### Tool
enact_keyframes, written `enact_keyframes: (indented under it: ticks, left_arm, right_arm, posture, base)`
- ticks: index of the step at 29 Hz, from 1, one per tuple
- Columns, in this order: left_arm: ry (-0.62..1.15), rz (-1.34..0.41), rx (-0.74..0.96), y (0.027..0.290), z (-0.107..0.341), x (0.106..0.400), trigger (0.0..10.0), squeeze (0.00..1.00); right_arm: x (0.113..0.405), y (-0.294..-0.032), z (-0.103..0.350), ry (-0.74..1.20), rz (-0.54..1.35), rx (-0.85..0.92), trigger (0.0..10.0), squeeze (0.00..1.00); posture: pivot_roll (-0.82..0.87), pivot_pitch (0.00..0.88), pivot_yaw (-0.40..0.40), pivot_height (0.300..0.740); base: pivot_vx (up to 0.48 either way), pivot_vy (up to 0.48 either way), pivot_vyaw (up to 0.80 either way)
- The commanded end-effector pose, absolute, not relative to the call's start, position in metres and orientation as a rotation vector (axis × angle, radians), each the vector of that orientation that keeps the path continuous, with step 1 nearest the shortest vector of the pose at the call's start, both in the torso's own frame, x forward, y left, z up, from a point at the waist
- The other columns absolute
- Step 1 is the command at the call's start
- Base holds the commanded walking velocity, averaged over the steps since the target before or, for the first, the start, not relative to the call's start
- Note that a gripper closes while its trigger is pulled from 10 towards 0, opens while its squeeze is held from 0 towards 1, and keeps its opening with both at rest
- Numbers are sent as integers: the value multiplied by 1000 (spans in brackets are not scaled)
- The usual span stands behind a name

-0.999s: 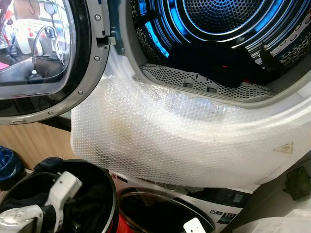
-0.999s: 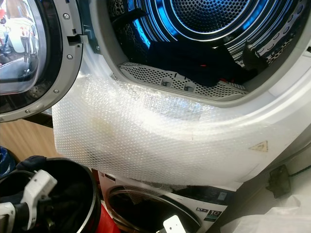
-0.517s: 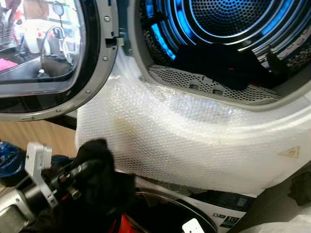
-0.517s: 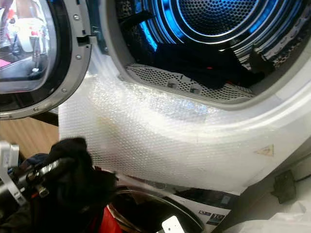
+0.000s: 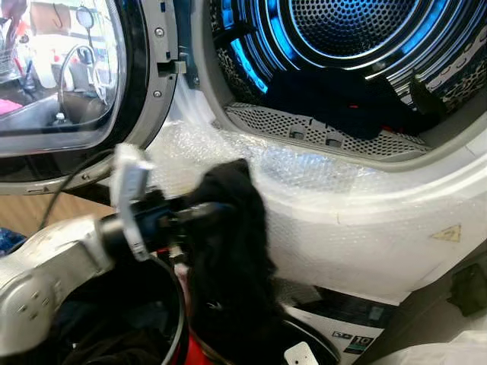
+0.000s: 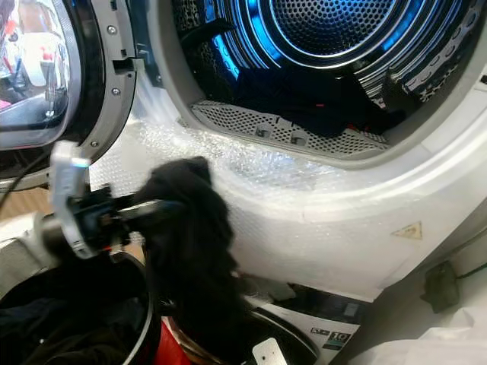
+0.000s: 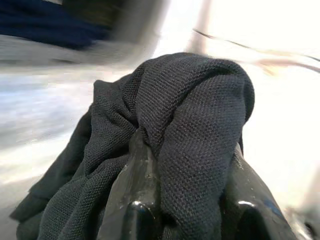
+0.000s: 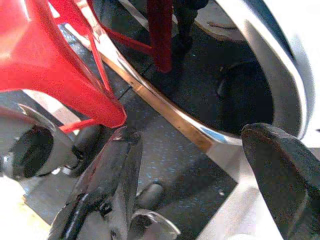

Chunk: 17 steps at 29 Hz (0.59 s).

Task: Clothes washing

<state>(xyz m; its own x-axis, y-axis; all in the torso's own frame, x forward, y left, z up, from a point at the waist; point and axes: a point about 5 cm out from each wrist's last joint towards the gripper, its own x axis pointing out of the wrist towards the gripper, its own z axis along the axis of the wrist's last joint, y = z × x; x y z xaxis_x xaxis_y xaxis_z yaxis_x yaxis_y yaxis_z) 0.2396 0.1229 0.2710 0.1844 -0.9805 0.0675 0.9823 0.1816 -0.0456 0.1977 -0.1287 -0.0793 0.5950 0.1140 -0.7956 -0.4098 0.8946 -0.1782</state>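
My left gripper (image 5: pixel 205 217) is shut on a black knit garment (image 5: pixel 232 258), holding it in front of the bubble wrap (image 5: pixel 335 220) draped below the dryer opening. The cloth hangs down from the fingers (image 7: pixel 135 195) and bunches over them in the left wrist view as the black garment (image 7: pixel 195 130). Above, the open drum (image 5: pixel 342 46) glows blue, with dark clothes (image 5: pixel 342 95) lying at its front. My right gripper (image 8: pixel 195 165) hangs low with its fingers apart, nothing between them.
The round glass door (image 5: pixel 68 84) stands open at the left. A black basket (image 5: pixel 114 327) with dark laundry sits below my left arm on a red stand (image 8: pixel 60 60). A second machine's door (image 6: pixel 281 342) is beneath the dryer.
My left arm has risen out of the basket with the black garment and moved right and up, toward the drum opening. The camera shifted slightly.
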Motion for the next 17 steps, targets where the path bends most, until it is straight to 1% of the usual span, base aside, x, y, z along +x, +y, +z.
enact_keyframes:
  ticks: [1,4,5,6,8,10,12,14,15,17]
  left_arm:
    - [-7,-1490,-19,115,276,240,0,0]
    - [-2,-1545,77,108,282,252,0,0]
    - [-3,-1538,144,105,281,264,0,0]
    - [8,-1531,222,102,279,274,0,0]
    - [30,-1506,445,95,268,295,0,0]
    - [30,-1518,553,88,264,305,0,0]
    - [-13,-1577,498,74,272,310,0,0]
    - [-53,-1654,523,59,281,316,0,0]
    - [-62,-1719,527,49,290,323,0,0]
    - [-62,-1748,501,46,295,326,0,0]
  right_arm:
    - [193,-132,-82,909,273,-337,10000,0]
    - [190,-133,-84,916,253,-323,10000,0]
    - [188,-134,-84,920,245,-318,10000,0]
    - [185,-134,-86,926,239,-314,10000,0]
    - [181,-135,-88,936,227,-306,10000,0]
    - [178,-136,-89,941,211,-294,10000,0]
    - [175,-137,-90,946,194,-284,10000,0]
    - [170,-140,-92,955,172,-270,10000,0]
    - [166,-142,-94,962,155,-262,10000,0]
    - [164,-143,-95,965,148,-259,10000,0]
  posture:
    - [293,0,18,740]
    - [264,0,42,740]
    - [264,0,42,740]
    - [237,0,61,740]
    - [219,0,69,740]
    - [187,0,82,740]
    - [163,0,92,740]
    - [120,0,107,740]
    - [111,0,111,740]
    - [96,0,117,740]
  base:
    - [0,0,0]
    - [0,0,0]
    - [0,0,0]
    - [0,0,0]
    - [0,0,0]
    - [0,0,0]
    - [0,0,0]
    - [0,0,0]
    - [0,0,0]
    - [0,0,0]
